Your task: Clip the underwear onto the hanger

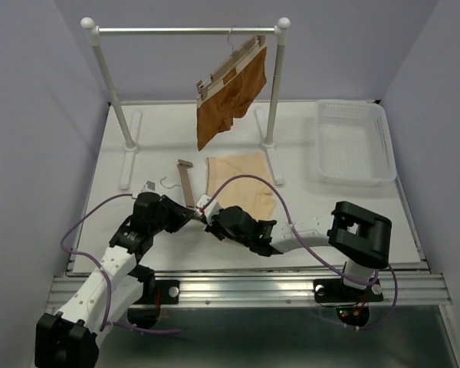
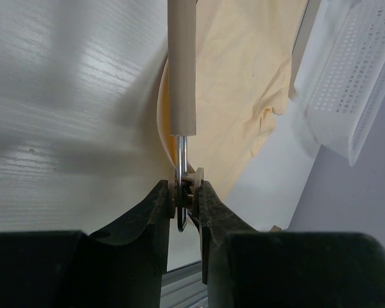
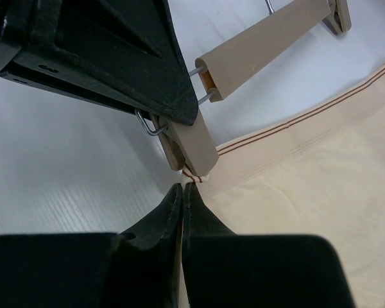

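Squeezes the clip (image 2: 191, 178) at the hanger's (image 1: 186, 182) near end with the left gripper (image 2: 185, 190), clamped on both wooden sides. Pinches the underwear's (image 1: 241, 180) striped waistband corner in the right gripper (image 3: 181, 189), tips pressed together on the cloth, touching the clip's mouth. Has the hanger bar pointing to 12 o'clock on the table (image 1: 161, 146), the underwear flat at 1 o'clock of the grippers, a white basket (image 1: 351, 178) at 2 o'clock, a rust-brown garment (image 1: 230, 96) hanging at 12.

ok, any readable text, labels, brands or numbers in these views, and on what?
None readable in any view.
No print shows on the underwear, the hanger or the white basket.
The red stripe on the waistband is a plain line, not lettering.
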Available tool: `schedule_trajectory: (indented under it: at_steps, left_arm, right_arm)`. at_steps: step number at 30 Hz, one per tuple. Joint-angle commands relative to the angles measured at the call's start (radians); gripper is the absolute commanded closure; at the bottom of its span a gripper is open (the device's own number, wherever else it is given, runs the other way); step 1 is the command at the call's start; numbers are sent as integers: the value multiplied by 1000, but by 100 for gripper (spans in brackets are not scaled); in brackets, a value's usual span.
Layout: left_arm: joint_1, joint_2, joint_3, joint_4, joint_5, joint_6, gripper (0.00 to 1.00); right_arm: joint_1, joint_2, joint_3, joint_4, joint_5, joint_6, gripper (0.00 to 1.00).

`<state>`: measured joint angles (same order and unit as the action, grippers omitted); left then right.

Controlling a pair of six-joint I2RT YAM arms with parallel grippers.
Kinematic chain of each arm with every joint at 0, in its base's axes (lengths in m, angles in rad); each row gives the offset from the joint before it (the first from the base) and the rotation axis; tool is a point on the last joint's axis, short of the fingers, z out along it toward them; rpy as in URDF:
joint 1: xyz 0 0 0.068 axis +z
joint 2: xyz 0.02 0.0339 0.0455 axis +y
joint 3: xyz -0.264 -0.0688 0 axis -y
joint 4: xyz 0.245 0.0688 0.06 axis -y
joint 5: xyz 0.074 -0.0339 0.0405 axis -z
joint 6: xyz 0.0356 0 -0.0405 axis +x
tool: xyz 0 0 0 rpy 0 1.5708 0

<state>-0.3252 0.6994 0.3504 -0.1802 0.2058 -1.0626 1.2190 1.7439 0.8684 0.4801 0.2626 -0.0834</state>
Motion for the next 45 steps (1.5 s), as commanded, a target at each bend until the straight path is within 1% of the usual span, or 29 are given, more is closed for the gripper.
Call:
schedule_trajectory:
  at_steps: [1,8,19,27,38,45]
  left_arm:
    - [2,8,25,-25,6,7,100]
    - [2,54,42,-44,18,32,100]
    - [2,86,67,-65,21,50,100]
    - [2,94,87,-82,35,79,100]
    - [2,106,81,-81,80,102,100]
    - [2,117,81,-73,87,102,100]
  right_arm:
    - [7,17,30,78,-20,-42,99]
    - [7,2,-2,117,-75,-116,99]
    - [7,16,3,160,-13,-142,99]
    - [7,-10,-45,209,-63,-190,99]
    - [16,-1,-39,219,-72,-211,98]
    - [16,-3,-37,210,-121,-243,97]
